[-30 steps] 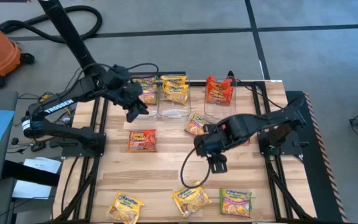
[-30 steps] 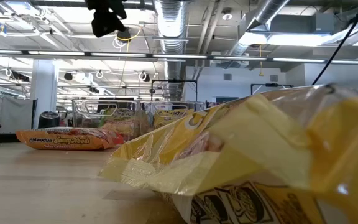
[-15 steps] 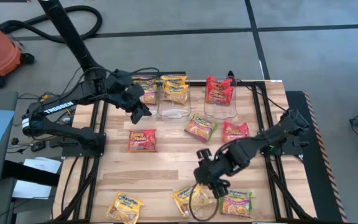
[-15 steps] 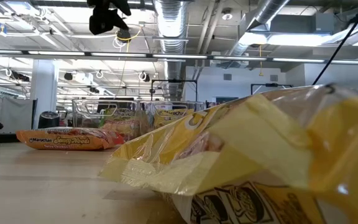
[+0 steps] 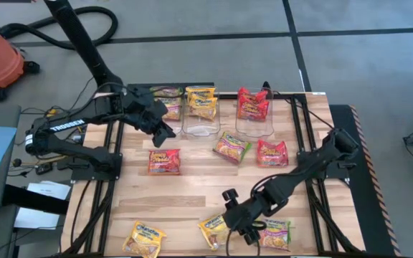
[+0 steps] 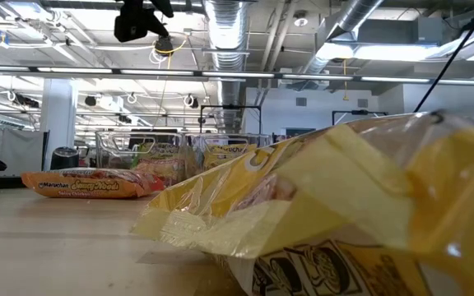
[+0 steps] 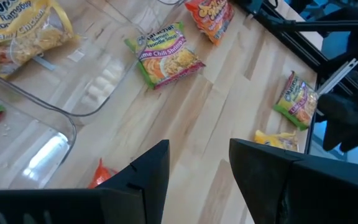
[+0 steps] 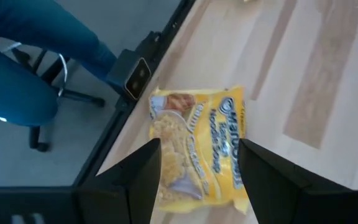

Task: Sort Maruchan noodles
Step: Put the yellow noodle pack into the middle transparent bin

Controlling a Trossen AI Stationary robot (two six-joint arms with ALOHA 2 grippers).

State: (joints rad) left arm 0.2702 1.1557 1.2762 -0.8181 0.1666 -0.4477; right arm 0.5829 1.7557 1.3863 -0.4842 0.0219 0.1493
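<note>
Fingers spread wide, the right gripper (image 8: pixel 197 168) hovered over a crinkly yellow plastic ramen packet (image 5: pixel 217 231) at the table's (image 5: pixel 192 190) lower-centre edge, needing a centred descent, while the left gripper (image 5: pixel 165 132), open and empty, waited upper left.

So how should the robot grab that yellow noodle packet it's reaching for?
Probably from straight above: the yellow packet lies flat on the table, so the open right gripper should straddle it and pinch its puffy middle across two opposite edges.
</note>
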